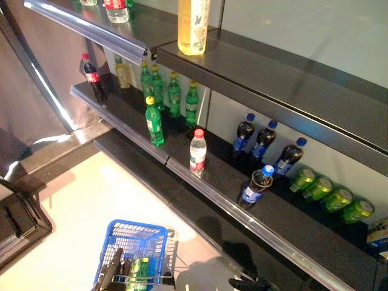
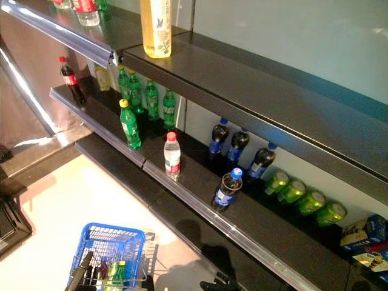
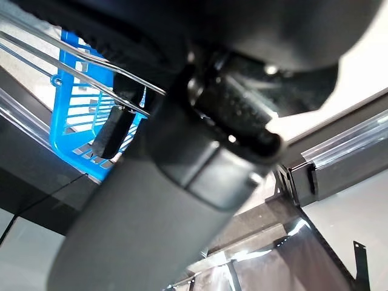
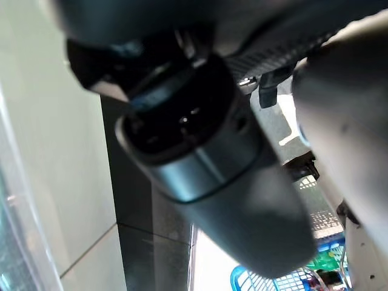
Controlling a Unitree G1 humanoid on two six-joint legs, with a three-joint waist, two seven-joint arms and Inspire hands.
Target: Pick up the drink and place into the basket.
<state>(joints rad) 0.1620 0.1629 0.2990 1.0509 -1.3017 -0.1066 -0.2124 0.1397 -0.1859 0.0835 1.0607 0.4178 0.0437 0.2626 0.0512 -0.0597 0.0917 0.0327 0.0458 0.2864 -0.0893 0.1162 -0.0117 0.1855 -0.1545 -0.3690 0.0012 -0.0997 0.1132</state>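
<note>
The blue basket (image 1: 138, 237) hangs low at the front left, and a green drink (image 1: 140, 270) lies inside it. My left hand (image 1: 113, 267) is shut on the basket's thin wire handles (image 3: 79, 71). The basket also shows in the left wrist view (image 3: 71, 115) and the right wrist view (image 4: 291, 282). My right hand (image 1: 248, 283) is low at the front, right of the basket and below the shelf edge, open and empty. On the middle shelf (image 1: 212, 182) stand a dark bottle with a blue cap (image 1: 257, 185) near the front edge and a clear bottle with a red cap (image 1: 197, 151).
Further back on the middle shelf stand dark blue-capped bottles (image 1: 264, 140), green bottles (image 1: 154, 121), green cans (image 1: 330, 197) and a red-capped cola bottle (image 1: 93, 77). A yellow bottle (image 1: 193, 24) stands on the upper shelf. Pale floor (image 1: 91, 200) lies left of the shelves.
</note>
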